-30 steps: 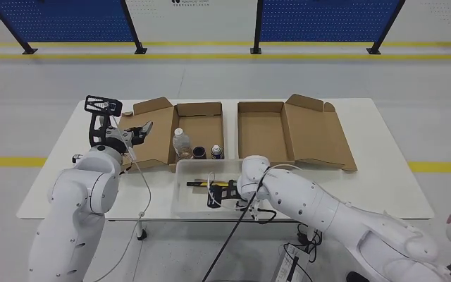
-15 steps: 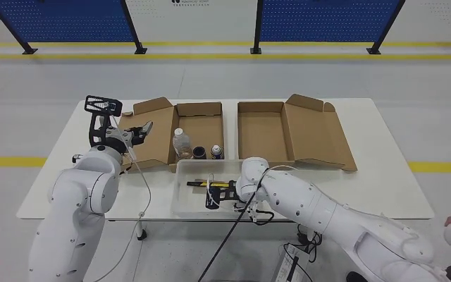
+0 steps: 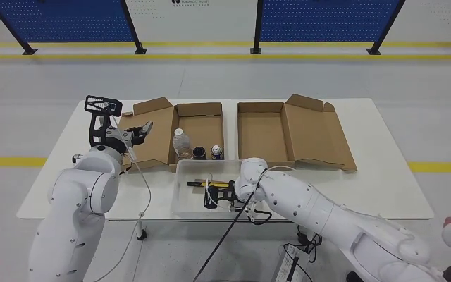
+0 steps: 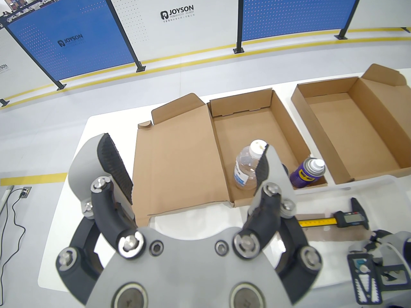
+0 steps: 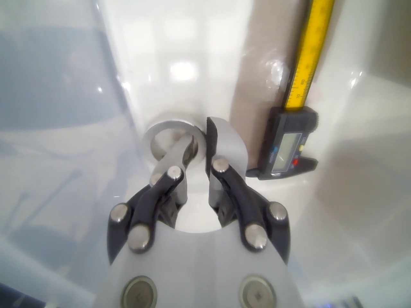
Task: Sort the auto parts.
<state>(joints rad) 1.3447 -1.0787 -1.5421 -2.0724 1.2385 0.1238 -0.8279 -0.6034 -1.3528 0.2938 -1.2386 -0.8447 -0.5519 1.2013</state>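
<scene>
1. Top view: high on the robot, facing down; far range, whole table (image 3: 394, 183) plus floor beyond.
2. Left wrist view: behind the raised left tool (image 4: 185, 147), looking obliquely down at cardboard boxes (image 4: 353, 123) ahead of its tips; mid range.
3. Right wrist view: behind the right tool (image 5: 200, 136), very near, facing down into the clear bin (image 5: 179, 33); metal ring (image 5: 170, 123) at its tips.
4. Overlap: caliper (image 5: 289, 142) beside the right tool, in all three.

My right pincer (image 5: 200, 139) is showing pale grey fingers (image 5: 231, 142) and black pads (image 5: 212, 136). The round metal ring (image 5: 157, 136) is shining silver. The digital caliper (image 5: 289, 149) is wearing a dark grey head, a yellow black-ticked scale, and red, blue and yellow buttons. The plastic bin (image 3: 189, 199) is looking milky-translucent; the cardboard boxes (image 3: 264, 134) are showing plain brown.
</scene>
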